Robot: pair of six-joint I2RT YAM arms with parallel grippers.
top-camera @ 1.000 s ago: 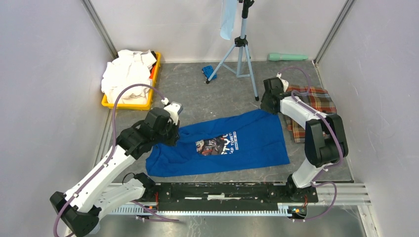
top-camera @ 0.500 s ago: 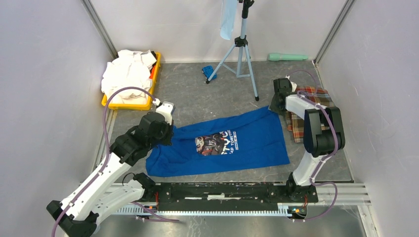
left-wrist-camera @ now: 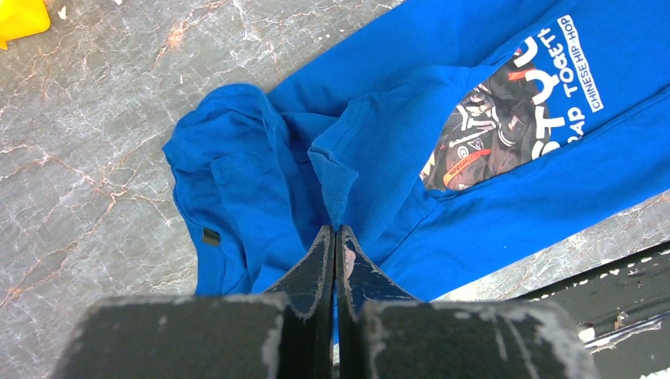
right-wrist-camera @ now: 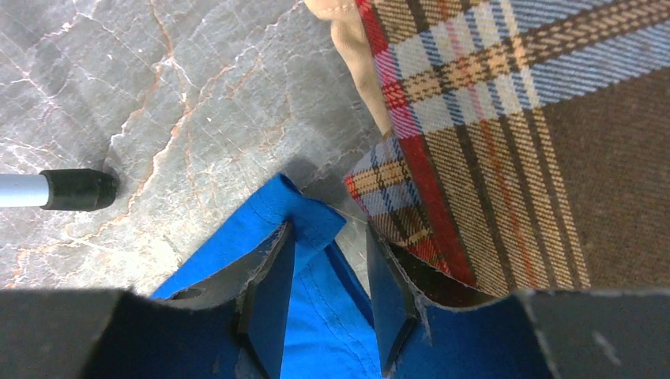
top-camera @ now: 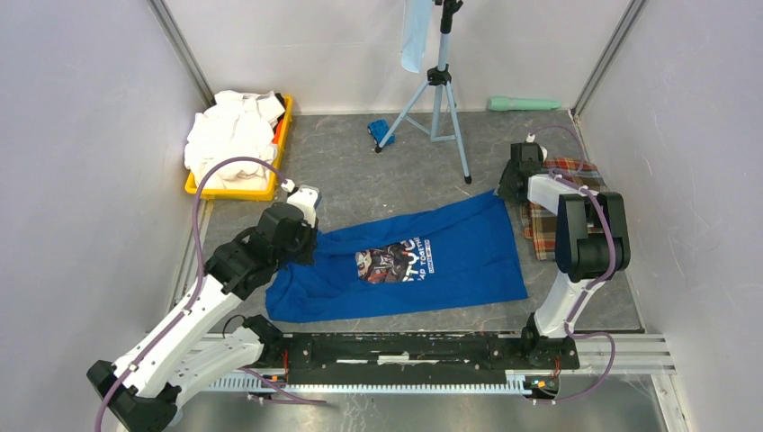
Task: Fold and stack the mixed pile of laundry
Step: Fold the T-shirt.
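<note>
The right gripper has moved slightly to the right in the overhead view and down to the corner of the royal-blue cotton T-shirt, beside the folded red-green plaid cloth. Its jaws stand parted astride that corner. The left gripper has its jaws pressed together at a raised fold on the shirt's left end; whether fabric is caught, I cannot tell.

The shirt lies spread at centre frame, front up and rumpled at the left. The bunched white shirts fill a yellow plastic tray at upper left.

The grey marbled tabletop is enclosed by plain white walls, and a metal tripod stands at top centre. The chest graphic reads "CHINESE HIP-HOP" beside larger, partly hidden lettering.
</note>
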